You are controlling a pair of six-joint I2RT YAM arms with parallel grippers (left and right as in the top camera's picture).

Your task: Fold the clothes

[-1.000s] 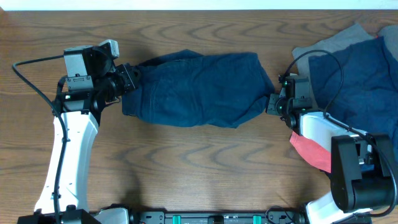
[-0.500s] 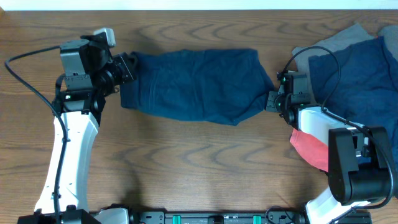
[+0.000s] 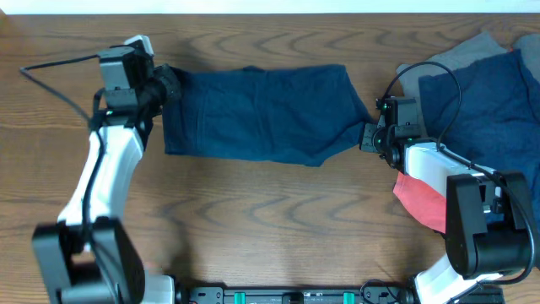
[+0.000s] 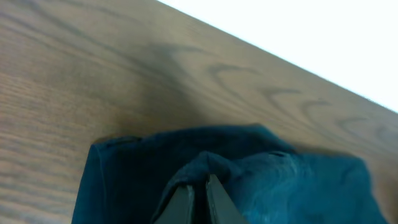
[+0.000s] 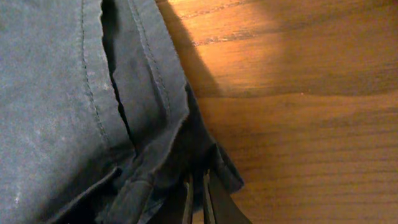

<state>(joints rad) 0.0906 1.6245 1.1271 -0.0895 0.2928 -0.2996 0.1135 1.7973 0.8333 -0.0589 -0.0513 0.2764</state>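
The navy blue shorts (image 3: 261, 114) lie stretched across the far middle of the wooden table. My left gripper (image 3: 171, 87) is shut on their left end; in the left wrist view its fingers (image 4: 199, 186) pinch a fold of the navy cloth (image 4: 280, 180). My right gripper (image 3: 369, 137) is shut on the shorts' right corner; in the right wrist view its fingers (image 5: 198, 186) clamp the hemmed edge (image 5: 124, 106). The cloth hangs taut between the two grippers.
A pile of other clothes sits at the right edge: a navy piece (image 3: 489, 101), a grey piece (image 3: 460, 52) and a red piece (image 3: 420, 201). A black cable (image 3: 439, 80) loops over the pile. Bare wood table (image 3: 253, 219) lies in front.
My left gripper has swung toward the far edge and slightly left, pulling the shorts' left end with it. The shorts now lie flatter and straighter. The right gripper has barely moved.
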